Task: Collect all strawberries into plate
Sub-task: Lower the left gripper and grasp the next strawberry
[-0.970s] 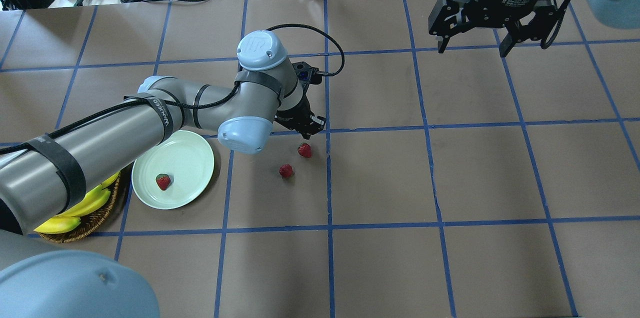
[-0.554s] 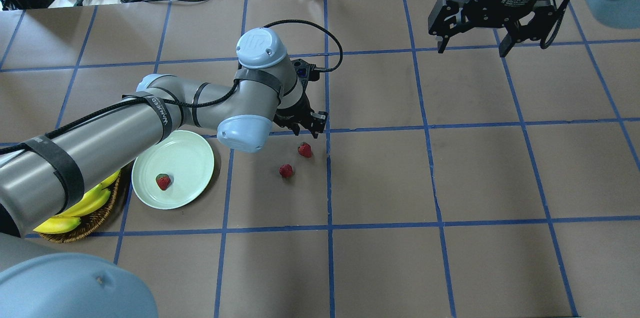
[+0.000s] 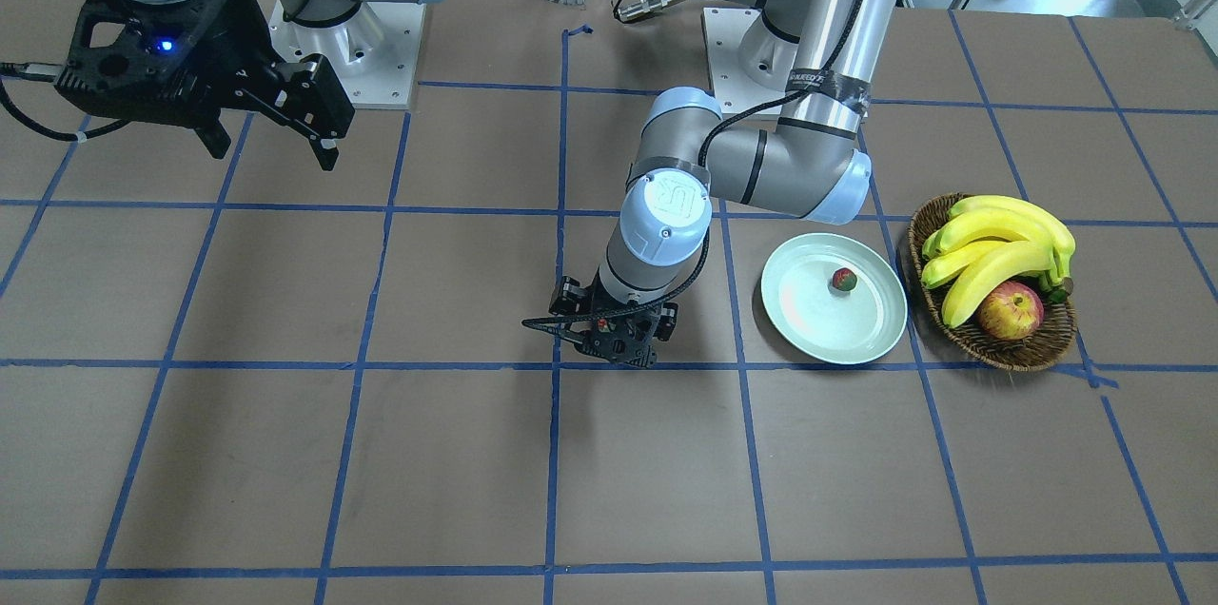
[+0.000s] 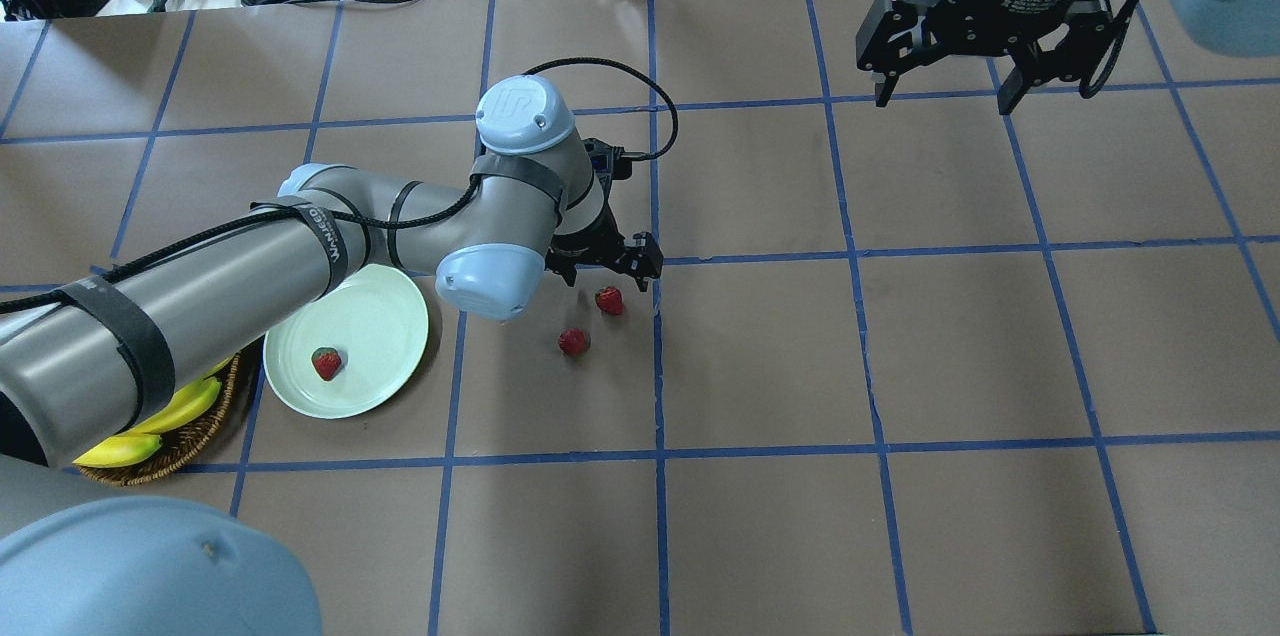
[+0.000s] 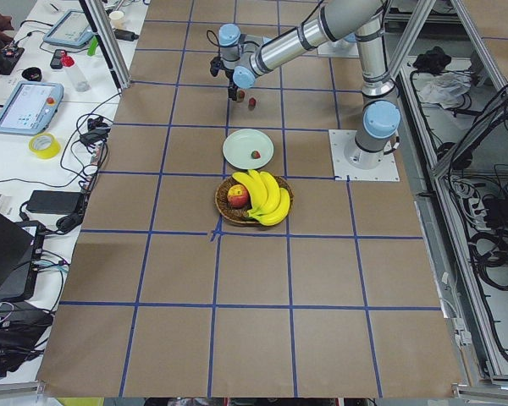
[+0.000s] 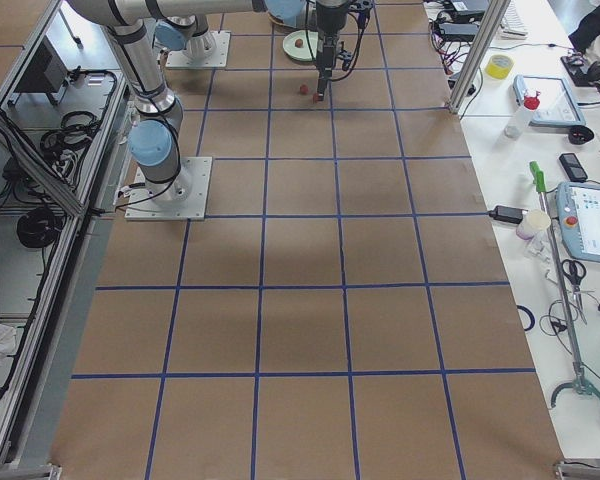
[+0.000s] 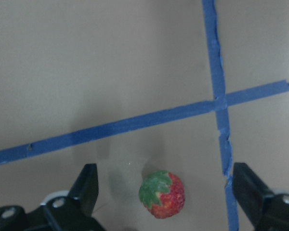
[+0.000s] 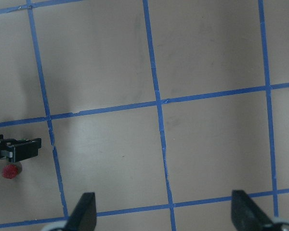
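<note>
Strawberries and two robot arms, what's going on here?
The robot is gathering strawberries onto the plate. One strawberry already lies on it; a nearer strawberry and a farther strawberry lie on the table. The left tool hangs open over the farther strawberry, not yet gripping. The right tool is open, holding nothing, well off to the side.

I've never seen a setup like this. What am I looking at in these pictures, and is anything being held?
Two robot arms stand at a taped table. Pictures come from fixed cameras overhead, in front and at both ends, plus one camera on each wrist. The left gripper is open above a strawberry, with another strawberry nearby; a third strawberry sits on the plate. A basket holds bananas and an apple. The right gripper hangs open, away from everything. Nothing is held.
</note>
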You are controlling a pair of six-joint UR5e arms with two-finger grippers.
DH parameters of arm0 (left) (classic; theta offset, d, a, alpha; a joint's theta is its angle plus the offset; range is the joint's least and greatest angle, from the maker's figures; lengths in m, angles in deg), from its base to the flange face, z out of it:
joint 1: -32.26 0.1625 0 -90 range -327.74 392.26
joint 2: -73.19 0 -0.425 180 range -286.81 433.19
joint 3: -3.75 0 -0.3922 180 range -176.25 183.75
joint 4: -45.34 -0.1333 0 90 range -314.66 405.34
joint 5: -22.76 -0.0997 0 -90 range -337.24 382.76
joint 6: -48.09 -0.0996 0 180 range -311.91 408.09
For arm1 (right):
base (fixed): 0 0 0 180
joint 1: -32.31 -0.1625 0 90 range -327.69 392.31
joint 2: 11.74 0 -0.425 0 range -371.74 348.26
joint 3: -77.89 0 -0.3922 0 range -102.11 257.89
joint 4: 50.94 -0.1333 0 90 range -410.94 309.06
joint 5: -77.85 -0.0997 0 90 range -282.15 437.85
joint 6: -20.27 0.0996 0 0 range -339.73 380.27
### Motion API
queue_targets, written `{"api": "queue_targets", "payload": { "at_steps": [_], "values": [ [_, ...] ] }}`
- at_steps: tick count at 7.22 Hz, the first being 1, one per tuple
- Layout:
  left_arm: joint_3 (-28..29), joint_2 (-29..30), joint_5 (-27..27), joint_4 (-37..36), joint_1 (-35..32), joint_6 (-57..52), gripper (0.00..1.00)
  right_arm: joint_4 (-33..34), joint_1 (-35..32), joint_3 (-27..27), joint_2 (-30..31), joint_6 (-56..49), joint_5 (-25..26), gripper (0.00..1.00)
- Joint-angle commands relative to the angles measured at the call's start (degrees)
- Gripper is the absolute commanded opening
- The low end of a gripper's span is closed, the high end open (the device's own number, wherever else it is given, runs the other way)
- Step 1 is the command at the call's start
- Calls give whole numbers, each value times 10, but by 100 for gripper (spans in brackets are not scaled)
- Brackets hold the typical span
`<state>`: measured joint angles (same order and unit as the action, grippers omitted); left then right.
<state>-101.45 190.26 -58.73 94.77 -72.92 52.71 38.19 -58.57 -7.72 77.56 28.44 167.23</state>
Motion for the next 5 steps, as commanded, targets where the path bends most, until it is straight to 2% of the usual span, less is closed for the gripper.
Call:
{"api": "queue_targets", "payload": {
  "at_steps": [1,2,3,5],
  "values": [
    [-9,-1,0,0,0,7,97,1,0,0,0,0,0,100],
    [-8,-1,4,0,0,9,60,0,0,0,0,0,0,100],
    [-7,-2,6,1,0,10,3,0,-1,0,0,0,0,100],
    [-6,-3,8,0,0,9,0,0,0,0,0,1,-1,100]
  ]
}}
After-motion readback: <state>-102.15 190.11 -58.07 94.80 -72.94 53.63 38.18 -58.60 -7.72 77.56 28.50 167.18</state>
